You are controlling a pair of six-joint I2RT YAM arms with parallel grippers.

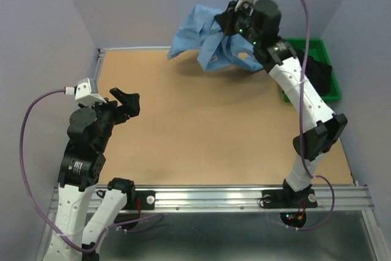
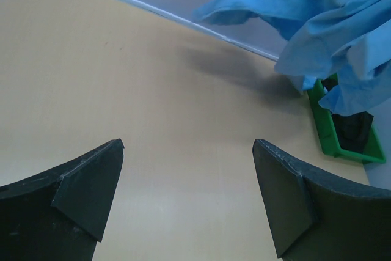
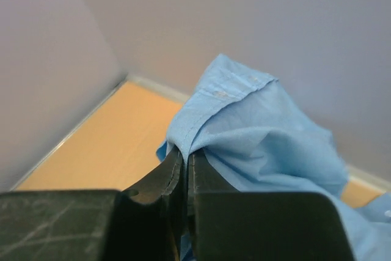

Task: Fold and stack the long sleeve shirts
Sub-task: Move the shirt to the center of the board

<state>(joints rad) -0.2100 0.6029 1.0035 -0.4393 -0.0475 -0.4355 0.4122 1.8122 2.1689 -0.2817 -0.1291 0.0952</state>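
Note:
A light blue long sleeve shirt (image 1: 204, 38) hangs bunched in the air over the far edge of the table, held up by my right gripper (image 1: 227, 19). In the right wrist view the right gripper (image 3: 185, 151) is shut on a seamed edge of the shirt (image 3: 256, 120), which drapes away behind the fingers. The shirt also shows at the top right of the left wrist view (image 2: 324, 22). My left gripper (image 1: 129, 101) is open and empty above the table's left side, far from the shirt; its fingers (image 2: 91, 181) frame bare table.
A green bin (image 1: 314, 68) with dark contents stands at the far right, behind the right arm; it shows in the left wrist view (image 2: 333, 132) partly covered by the hanging shirt. Light walls close in the table at the back and sides. The tan table surface (image 1: 208, 132) is bare.

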